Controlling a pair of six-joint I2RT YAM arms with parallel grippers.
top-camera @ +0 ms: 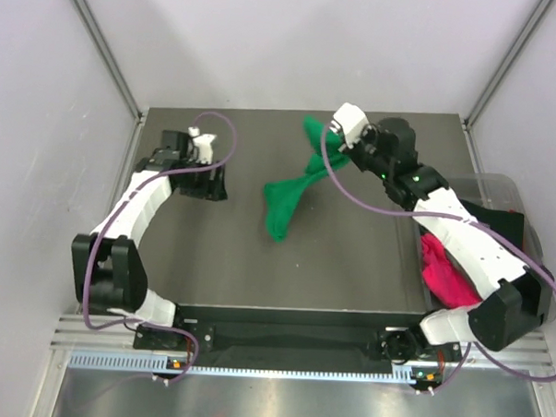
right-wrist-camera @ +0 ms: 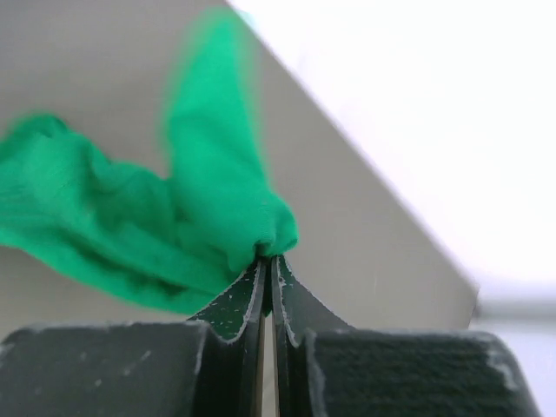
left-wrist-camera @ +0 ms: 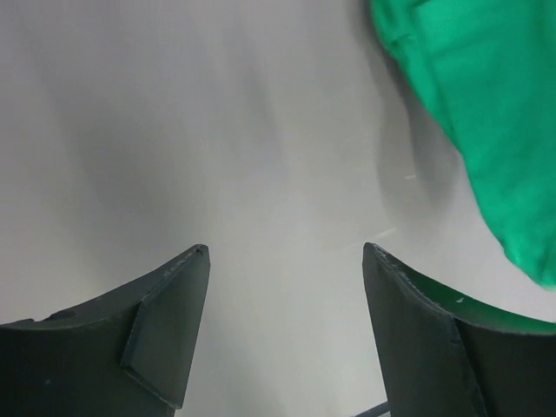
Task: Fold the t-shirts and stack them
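Pale walls [top-camera: 285, 43] close in a dark grey surface [top-camera: 349, 267] on three sides, seen from the top camera. My right gripper [top-camera: 335, 139] reaches out to the far middle of the surface and is pinched onto one end of the green t-shirt [top-camera: 287, 204]. From that grip the cloth hangs down and trails toward the near left, bunched into a twisted strip whose lower end fans out on the surface. My left gripper [top-camera: 208, 182] is over the far left part, apart from the green t-shirt, with nothing between its fingers. A pink t-shirt [top-camera: 446, 276] lies crumpled at the right edge of the surface, partly under my right arm.

In the left wrist view, my left gripper [left-wrist-camera: 287, 252] stands wide, both dark fingers [left-wrist-camera: 165, 330] spread with only bare surface [left-wrist-camera: 217, 130] between them. A fold of the green t-shirt [left-wrist-camera: 478, 104] fills the upper right corner, and it touches neither finger.

In the right wrist view, my right gripper [right-wrist-camera: 269, 261] is closed tight, fingertips pressed together on a small tuck of the green t-shirt [right-wrist-camera: 174, 226]. The rest of the cloth billows up and to the left of the grip, blurred. Behind it the surface [right-wrist-camera: 365, 234] runs to its edge, with the bright wall beyond.
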